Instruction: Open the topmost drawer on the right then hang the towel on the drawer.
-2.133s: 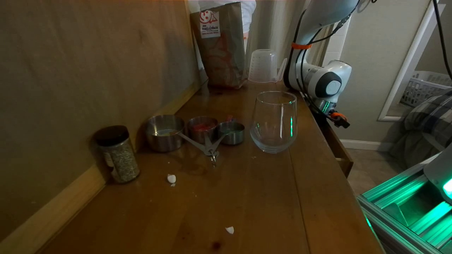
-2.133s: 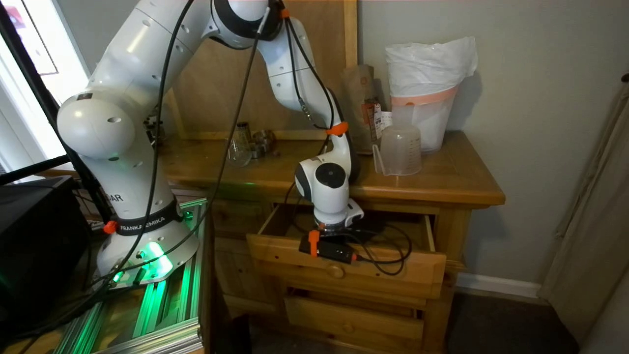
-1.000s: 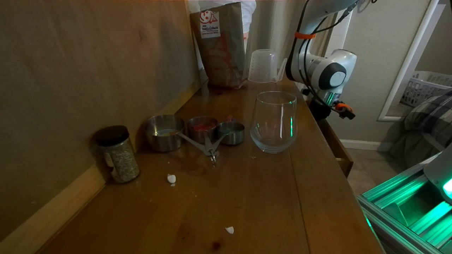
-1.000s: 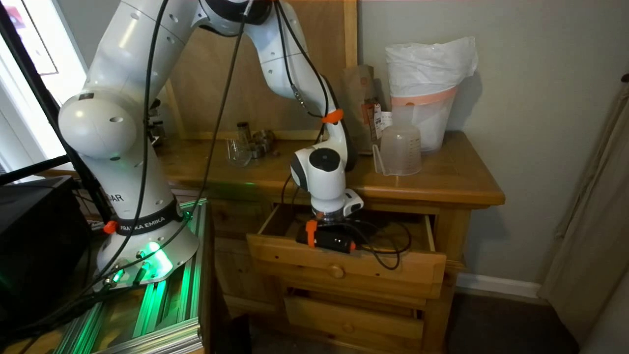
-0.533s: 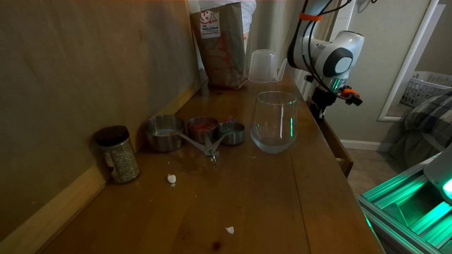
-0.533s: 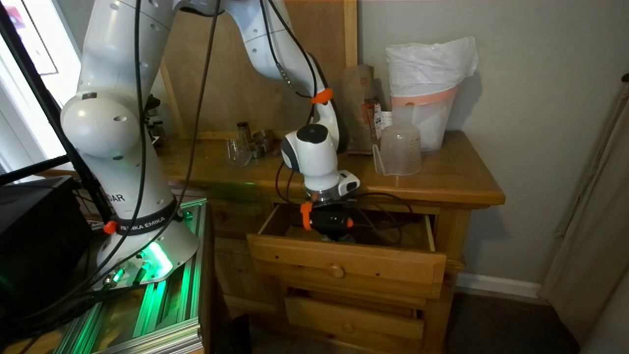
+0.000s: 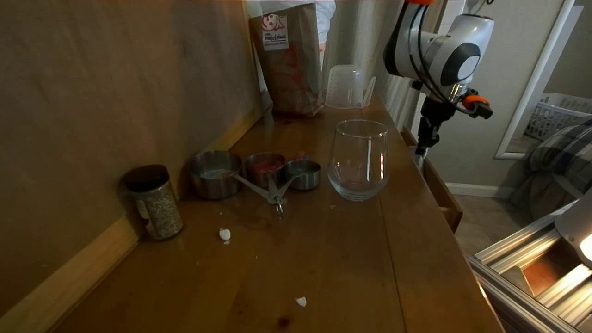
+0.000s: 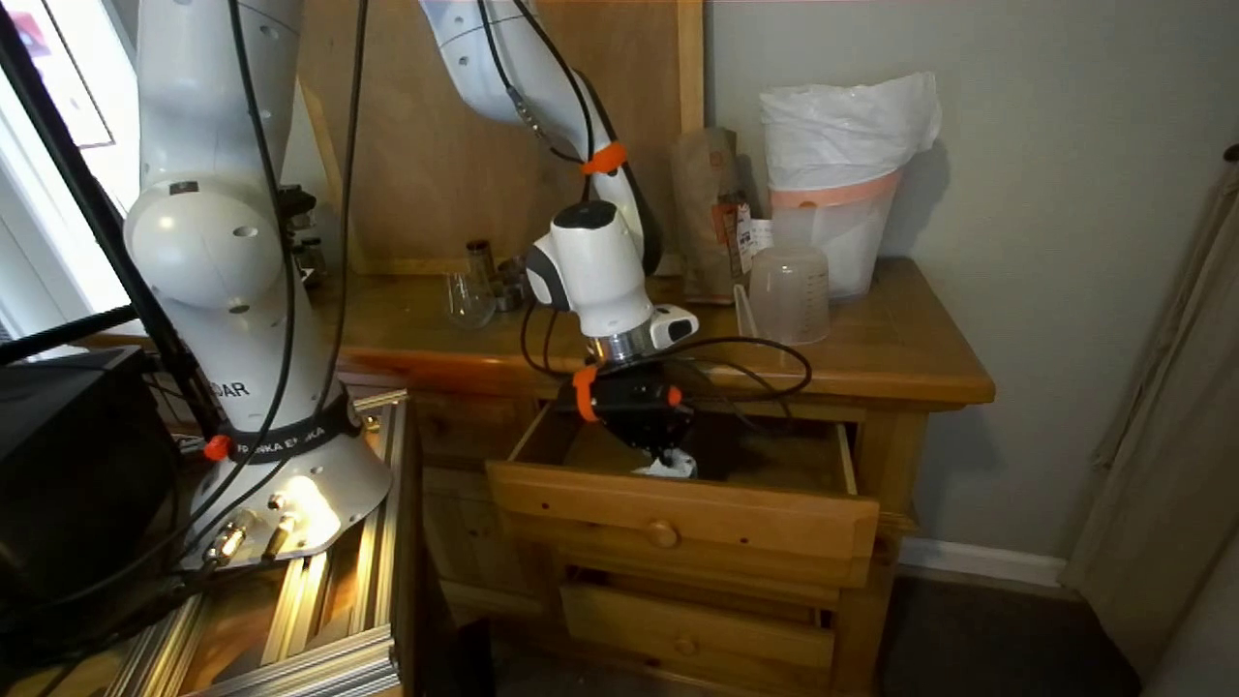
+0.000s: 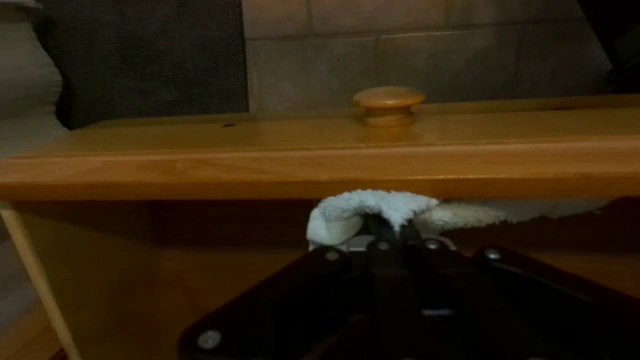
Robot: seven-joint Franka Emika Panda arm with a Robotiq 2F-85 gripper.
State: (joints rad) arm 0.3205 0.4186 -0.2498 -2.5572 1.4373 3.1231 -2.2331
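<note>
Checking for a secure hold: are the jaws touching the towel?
Touching. The wrist view shows it: the towel is pinched between the jaws, with white folds showing on both sides.

In an exterior view, the gripper [image 8: 666, 451] points down over the open top drawer [image 8: 590, 501], touching a white towel [image 8: 676, 467]; to the right, on the dresser [image 8: 900, 385], a measuring jug [image 8: 790, 296] stands nearer than a bag-lined bin [image 8: 844, 196].
</note>
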